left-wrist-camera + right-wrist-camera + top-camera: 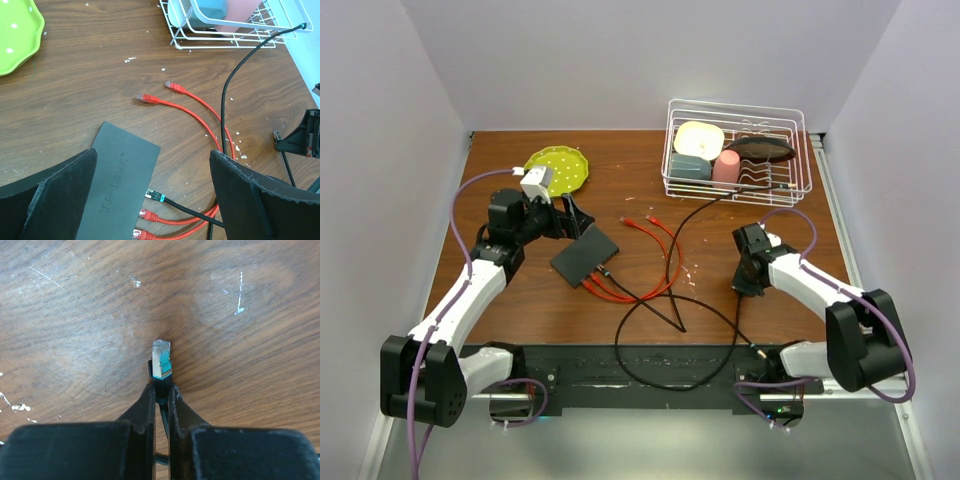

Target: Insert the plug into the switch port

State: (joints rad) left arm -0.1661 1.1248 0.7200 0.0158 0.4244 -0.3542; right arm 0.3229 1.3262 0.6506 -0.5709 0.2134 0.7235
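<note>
Two hands flank the black switch (585,255). Over its left end, the left hand (566,219) hangs spread wide, probably placed to steady the box. Along the switch's near-right edge, the port row (149,201) already holds one black lead (187,210) and two red leads (148,215). Well right of the switch, the right hand (160,392) pinches the plug (161,359) behind its clear tip, leaving the nose free to enter.

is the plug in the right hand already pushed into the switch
No, the right hand pinches the plug over the wooden table, while the switch lies apart, farther across the table.
</note>
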